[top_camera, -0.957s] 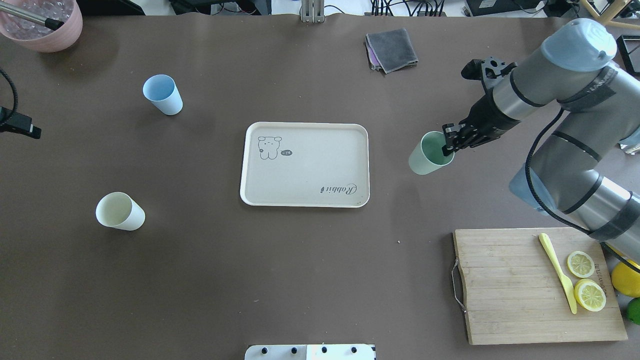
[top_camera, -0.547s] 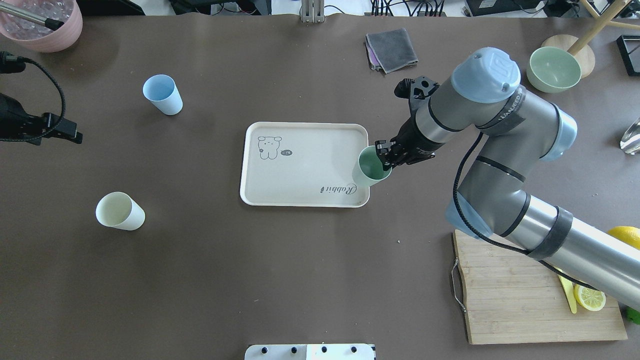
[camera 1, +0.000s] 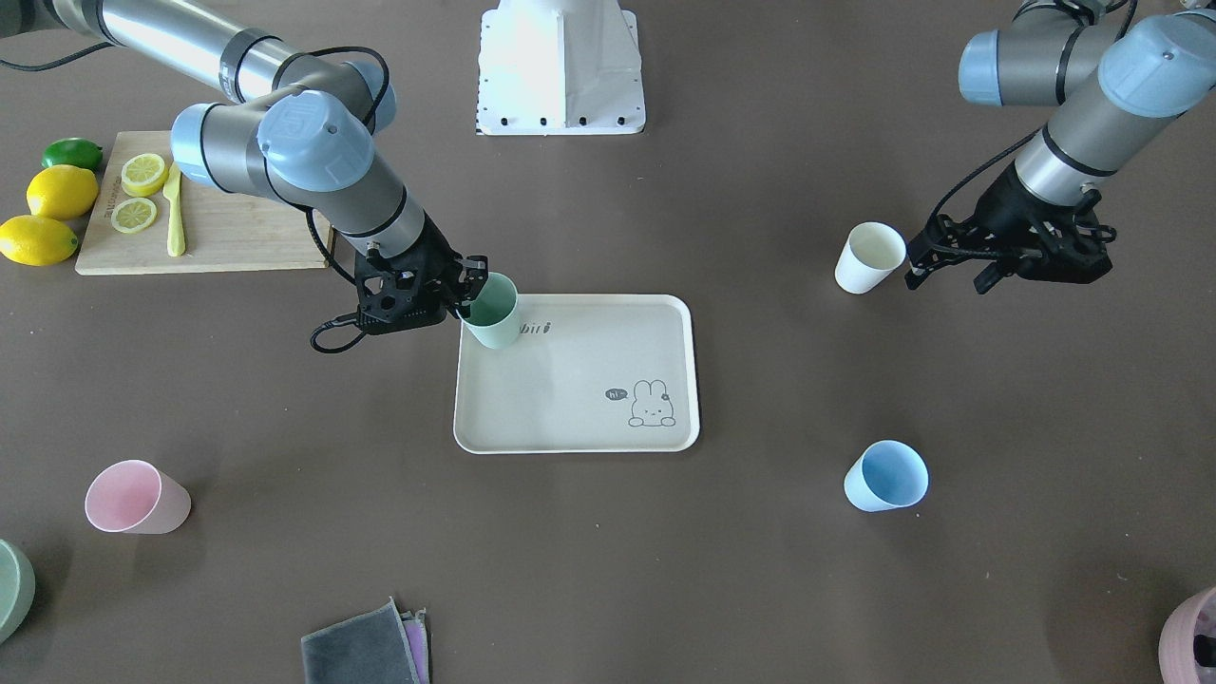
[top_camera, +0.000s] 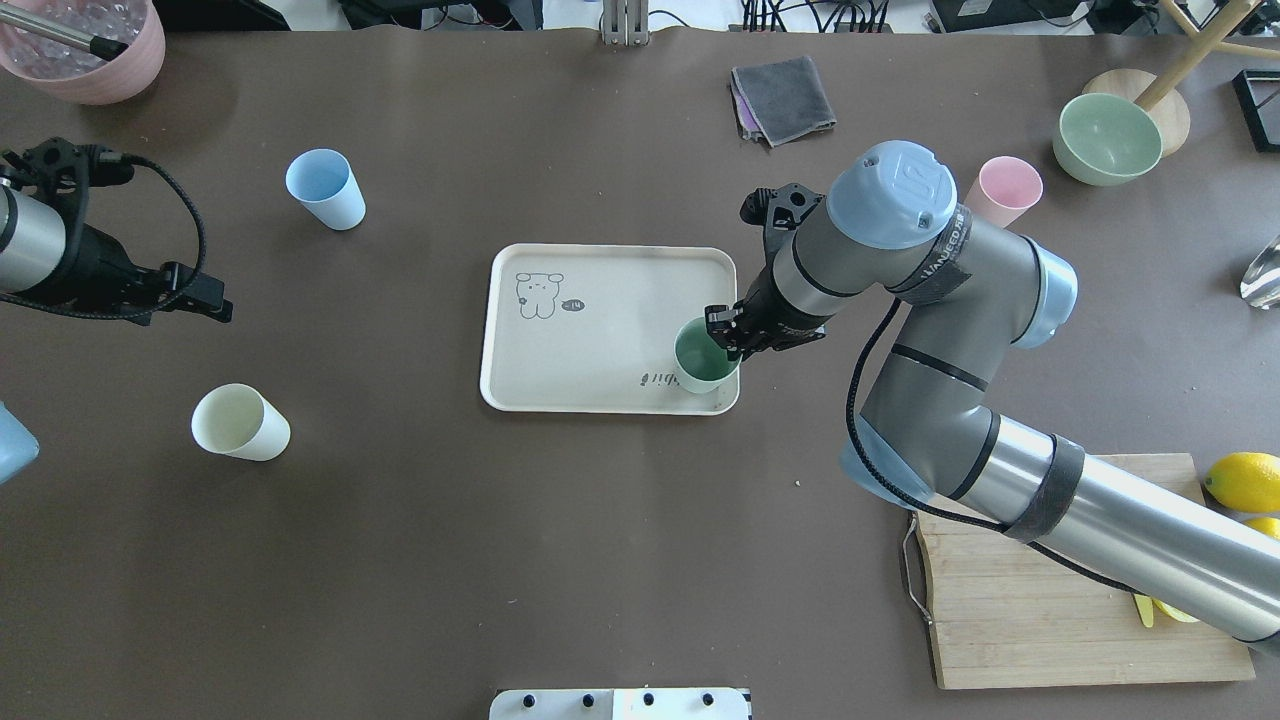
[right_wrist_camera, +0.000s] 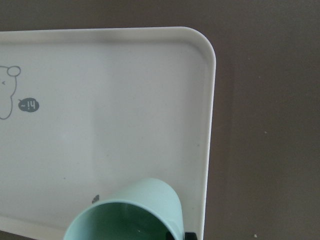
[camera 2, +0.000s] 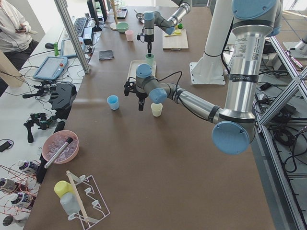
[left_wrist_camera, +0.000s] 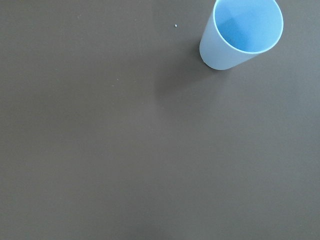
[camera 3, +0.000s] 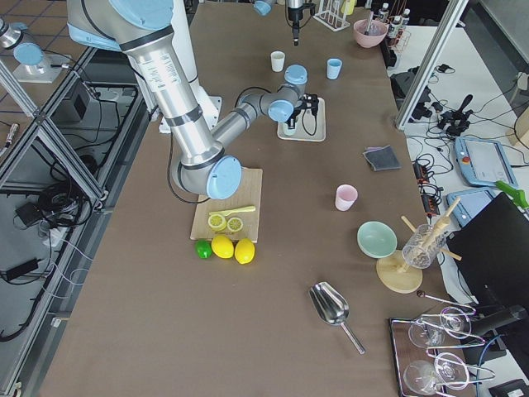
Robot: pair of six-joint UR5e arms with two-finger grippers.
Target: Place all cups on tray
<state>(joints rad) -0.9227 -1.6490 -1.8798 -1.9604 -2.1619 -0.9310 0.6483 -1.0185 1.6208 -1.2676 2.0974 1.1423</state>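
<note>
Brown matte table (top_camera: 600, 550); aluminium frame post (camera 2: 72, 33); cluttered white side bench (camera 2: 19, 110); grey floor (camera 3: 25, 331).

Bright, even overhead light on the dark brown matte surface (top_camera: 560, 560), shadows soft and faint. Pale bands of sheen cross the flat beige rectangular tray (right_wrist_camera: 125, 100) in the right wrist view; focus sharp.

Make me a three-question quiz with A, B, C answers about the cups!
1. Where is the green cup? A tray's corner B tray's middle C off the tray
2. How many cups stand off the tray? A one B two C three
3. The right gripper is: A open B shut on the green cup C out of sight
1A: it is by the rim's bend. 2C: the cream cup, blue cup and pink cup stand on the table. 3B: it pinches the cup's wall.
</note>
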